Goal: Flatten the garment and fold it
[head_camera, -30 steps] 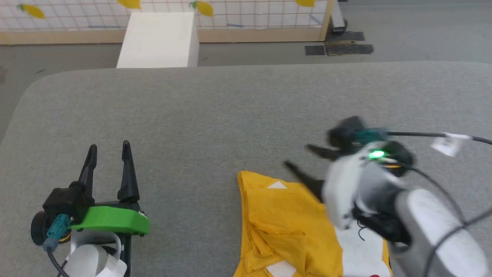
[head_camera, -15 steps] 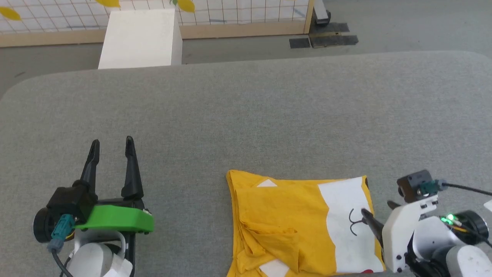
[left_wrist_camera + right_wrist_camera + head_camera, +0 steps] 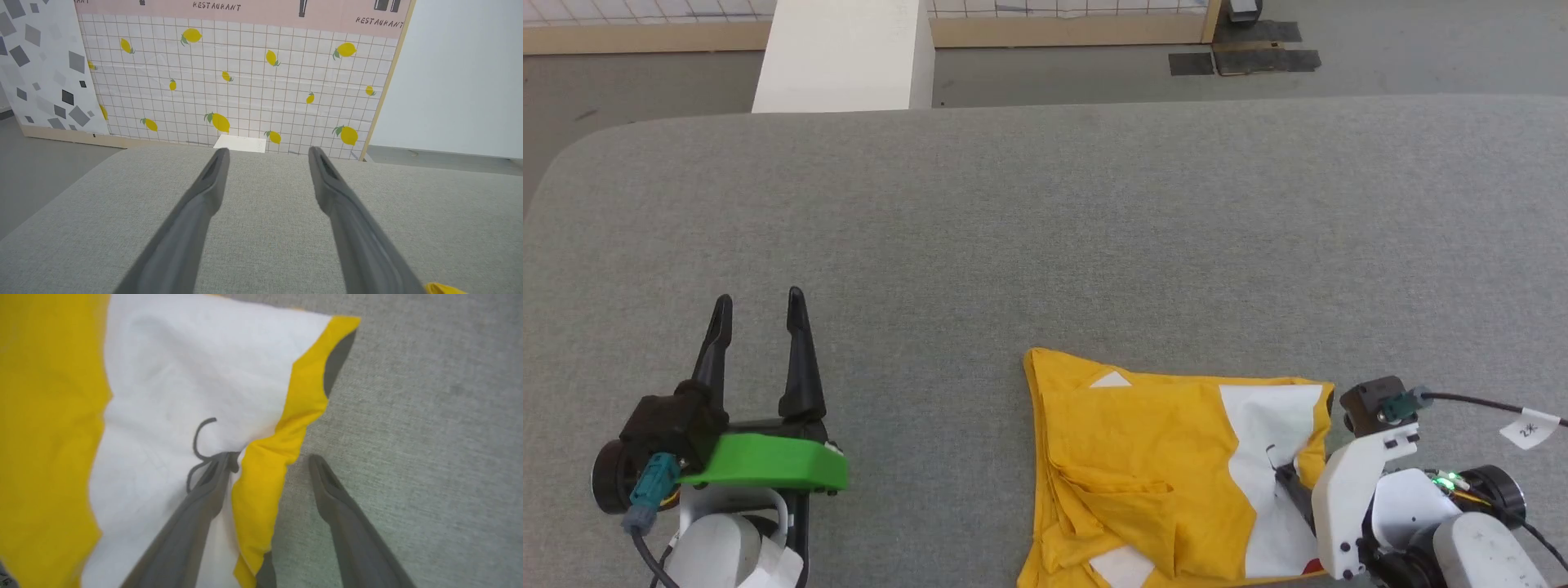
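The garment [image 3: 1143, 474], bright yellow with white patches, lies loosely folded and creased near the front edge of the grey table [image 3: 1045, 229]. My right gripper [image 3: 1294, 483] sits at its right edge, open. In the right wrist view one finger [image 3: 204, 490] presses on the white patch by a thin black line, and the other finger [image 3: 339, 498] is over bare table. The garment's yellow edge [image 3: 278, 449] is bunched up between them. My left gripper [image 3: 758, 306] stands open over bare table far to the left, holding nothing. A yellow corner of the garment [image 3: 443, 289] shows beside its right finger.
A white box [image 3: 845, 57] stands on the floor just beyond the table's far edge. Black mats [image 3: 1241, 61] lie on the floor at the back right. A lemon-print wall panel [image 3: 245, 81] rises behind the table. Wide bare table stretches beyond the garment.
My right gripper has come from above the garment's far edge down to its right edge and pushed a ridge into the fabric. The head view has shifted. The left gripper has stayed still.
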### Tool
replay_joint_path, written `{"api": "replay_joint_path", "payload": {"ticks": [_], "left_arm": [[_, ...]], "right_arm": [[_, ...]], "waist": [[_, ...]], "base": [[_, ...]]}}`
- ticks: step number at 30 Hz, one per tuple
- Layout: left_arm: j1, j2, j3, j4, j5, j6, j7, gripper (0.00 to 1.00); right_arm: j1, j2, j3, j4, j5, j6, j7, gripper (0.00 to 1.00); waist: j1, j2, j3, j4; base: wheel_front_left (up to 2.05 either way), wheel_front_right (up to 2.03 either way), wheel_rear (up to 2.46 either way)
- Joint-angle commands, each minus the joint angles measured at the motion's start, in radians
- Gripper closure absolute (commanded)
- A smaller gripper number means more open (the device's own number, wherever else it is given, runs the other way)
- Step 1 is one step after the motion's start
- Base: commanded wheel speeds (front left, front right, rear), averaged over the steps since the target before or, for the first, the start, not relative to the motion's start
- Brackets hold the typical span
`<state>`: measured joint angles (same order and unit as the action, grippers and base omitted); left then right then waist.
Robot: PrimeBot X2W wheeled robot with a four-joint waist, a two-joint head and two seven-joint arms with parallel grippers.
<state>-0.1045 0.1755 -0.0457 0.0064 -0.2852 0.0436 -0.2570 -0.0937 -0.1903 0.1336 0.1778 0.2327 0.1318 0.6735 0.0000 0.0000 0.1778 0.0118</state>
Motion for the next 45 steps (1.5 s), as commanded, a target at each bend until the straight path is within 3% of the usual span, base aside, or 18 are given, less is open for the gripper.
{"api": "replay_joint_path", "payload": {"ticks": [1, 2, 8, 14, 19, 26, 33, 45], "left_arm": [[-0.014, -0.007, 0.004, 0.005, 0.006, -0.006, -0.005, 0.00], [-0.014, -0.008, 0.004, 0.007, 0.006, -0.007, -0.005, 0.00], [-0.011, -0.018, 0.000, 0.022, 0.008, -0.021, -0.005, 0.00], [-0.013, -0.025, -0.002, 0.020, 0.012, -0.030, -0.005, 0.00], [-0.019, -0.030, 0.004, 0.013, 0.012, -0.028, -0.005, 0.00], [-0.059, -0.007, 0.011, -0.004, 0.017, -0.025, 0.003, 0.00], [-0.132, 0.024, -0.003, -0.057, 0.048, -0.017, 0.048, 0.00], [-0.174, 0.108, 0.040, -0.232, 0.105, 0.032, 0.162, 0.00]], "right_arm": [[0.012, 0.009, 0.026, 0.058, 0.019, -0.001, 0.019, 0.66], [0.008, 0.007, 0.033, 0.065, 0.029, -0.001, 0.020, 1.00], [-0.031, -0.062, 0.092, 0.017, 0.084, -0.001, 0.041, 1.00], [-0.122, -0.229, 0.193, -0.110, 0.116, -0.001, 0.113, 1.00], [-0.236, -0.369, 0.291, -0.155, 0.176, -0.001, 0.163, 1.00], [-0.403, -0.442, 0.359, -0.062, 0.233, -0.001, 0.133, 1.00], [-0.535, -0.472, 0.307, 0.124, 0.221, -0.001, 0.012, 1.00], [-0.667, -0.519, 0.047, 0.449, 0.094, -0.001, -0.191, 1.00]], "waist": [[0.0000, 0.0000, -0.003, 0.004], [0.0000, 0.0000, -0.006, 0.006], [0.0000, 0.0000, -0.040, 0.010], [0.0000, 0.0000, -0.050, -0.054], [0.0000, 0.0000, -0.016, -0.191], [0.0000, 0.0000, 0.073, -0.397], [0.0000, 0.0000, 0.181, -0.457], [0.0000, 0.0000, 0.371, -0.372]], "base": [[0.00, 0.00, 0.00], [0.00, 0.00, 0.00], [0.00, 0.00, 0.00], [0.00, 0.00, 0.00], [0.00, 0.00, 0.00], [0.00, 0.00, 0.00], [0.00, 0.00, 0.00], [0.00, 0.00, 0.00]]}}
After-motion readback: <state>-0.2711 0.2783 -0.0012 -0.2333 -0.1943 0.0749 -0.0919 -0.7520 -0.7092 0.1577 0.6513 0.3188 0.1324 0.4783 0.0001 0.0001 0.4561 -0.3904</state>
